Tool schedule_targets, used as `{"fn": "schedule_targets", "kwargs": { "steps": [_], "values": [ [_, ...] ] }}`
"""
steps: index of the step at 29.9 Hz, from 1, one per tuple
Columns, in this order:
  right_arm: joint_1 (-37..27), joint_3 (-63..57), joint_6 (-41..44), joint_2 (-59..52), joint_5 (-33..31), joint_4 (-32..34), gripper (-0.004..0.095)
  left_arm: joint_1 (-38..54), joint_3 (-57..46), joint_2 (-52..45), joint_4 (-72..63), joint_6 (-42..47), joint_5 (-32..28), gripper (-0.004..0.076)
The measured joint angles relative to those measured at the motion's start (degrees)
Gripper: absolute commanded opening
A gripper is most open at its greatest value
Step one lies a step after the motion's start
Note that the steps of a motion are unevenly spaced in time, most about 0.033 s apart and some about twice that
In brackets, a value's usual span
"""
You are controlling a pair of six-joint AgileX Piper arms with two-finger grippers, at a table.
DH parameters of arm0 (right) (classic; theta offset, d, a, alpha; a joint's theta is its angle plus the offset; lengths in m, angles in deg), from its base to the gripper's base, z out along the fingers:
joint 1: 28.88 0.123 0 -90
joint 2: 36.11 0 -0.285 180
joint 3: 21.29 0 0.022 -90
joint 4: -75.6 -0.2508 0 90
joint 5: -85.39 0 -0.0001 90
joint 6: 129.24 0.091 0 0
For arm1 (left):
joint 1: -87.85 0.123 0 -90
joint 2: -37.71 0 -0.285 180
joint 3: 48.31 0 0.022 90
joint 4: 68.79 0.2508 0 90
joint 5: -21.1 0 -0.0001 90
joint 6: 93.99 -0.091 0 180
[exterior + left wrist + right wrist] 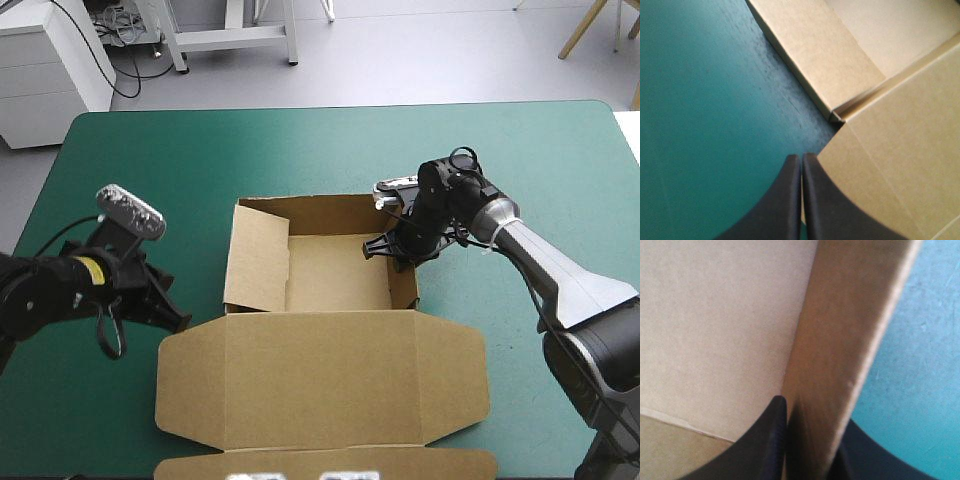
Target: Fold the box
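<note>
At centre, box [335,275] walls raised, lid [320,375] flat at six o'clock; my right gripper [810,412] is closing on the three-o'clock wall [405,285], left gripper [801,159] pressed together.

The high camera sat above and behind the robot and looked forward and down from well back, so the table [300,150] filled most of its view and the whole box [330,275] lay near the middle. The left wrist camera looked down along the left gripper [801,159] from close by, onto the box's near left corner, where the left wall [815,55] met the flat lid [900,160], and onto the teal-green cover [700,125] beside it. The right wrist camera looked along the right gripper [810,415] from very near, at the right wall [840,350], with the box's floor [715,315] on one side and cover on the other. The high view took in both spots.
</note>
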Motion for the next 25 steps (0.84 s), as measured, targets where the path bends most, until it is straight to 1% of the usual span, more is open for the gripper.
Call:
{"fn": "schedule_targets", "kwargs": {
  "steps": [2,6,7,14,17,19,21,25],
  "values": [
    [0.0,0.0,-0.02,0.0,1.14,0.02,0.0106,0.0,-4.09,-3.17,0.0,-0.02,0.0,-0.001],
    [0.0,0.0,0.0,0.0,3.39,0.02,-0.0004,0.0,-12.85,-9.89,0.0,-0.02,-0.69,-0.001],
    [0.0,0.0,0.3,0.0,4.03,0.02,-0.0018,0.0,-15.18,-11.96,0.05,-0.02,-1.2,-0.001],
    [0.0,-0.05,1.48,0.01,7.51,0.08,-0.0019,0.0,-30.45,-21.55,0.05,-0.02,-3.96,-0.001],
    [-1.07,0.34,1.26,0.19,8.17,0.0,-0.0019,0.0,-36.18,-24.94,0.05,1.03,-4.17,-0.001],
    [-3.36,1.68,0.95,0.3,7.65,-0.16,-0.0019,0.0,-38.71,-27.01,0.05,1.42,-3.7,-0.001],
    [-7.16,3.5,0.66,0.3,6.1,0.15,-0.0019,0.0,-40.06,-28.61,0.05,1.48,-3.58,-0.001],
    [-15.84,7.15,0.03,0.3,0.18,3.75,-0.0019,0.0,-40.85,-31.39,0.01,1.48,-3.6,-0.001]
  ]
}}
